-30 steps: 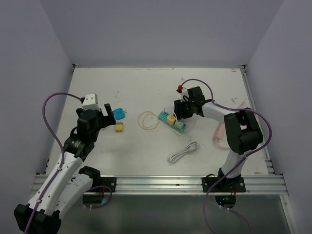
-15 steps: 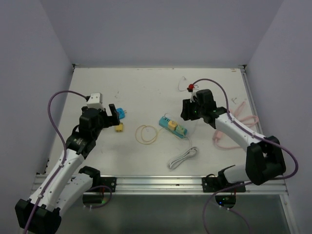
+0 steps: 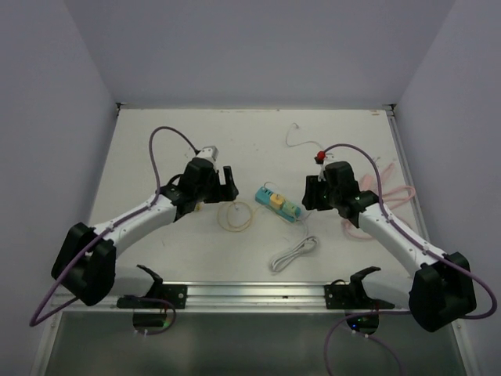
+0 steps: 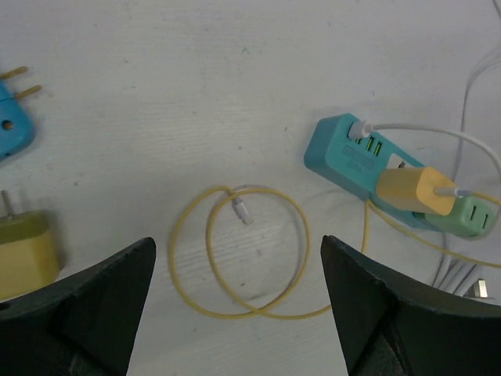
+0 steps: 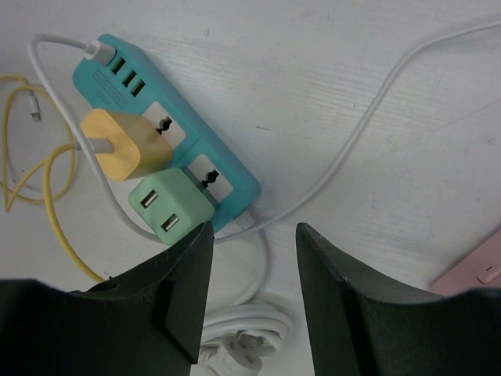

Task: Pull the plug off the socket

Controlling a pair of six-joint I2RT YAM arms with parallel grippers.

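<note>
Yellow plug (image 5: 125, 145), judged light, rigid and slick, is seated in the teal strip (image 5: 235, 182) mid-table, best pinched across its flat sides; left gripper (image 4: 237, 262) is spread wide, right gripper (image 5: 254, 233) half-spread, both empty.

Yellow cable loop (image 4: 243, 210) lies between left hand (image 3: 228, 182) and power strip (image 5: 231, 178). Green charger (image 5: 171, 205) crowds yellow plug (image 5: 125, 145). White cable (image 5: 368, 117) curves off the strip's near end. Surface (image 5: 313, 47) beyond it open.

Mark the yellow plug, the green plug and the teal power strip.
yellow plug (image 5: 125, 145), right wrist view, its top face.
green plug (image 5: 171, 205), right wrist view, its ported face.
teal power strip (image 5: 241, 185), right wrist view, bare end of its casing.
</note>
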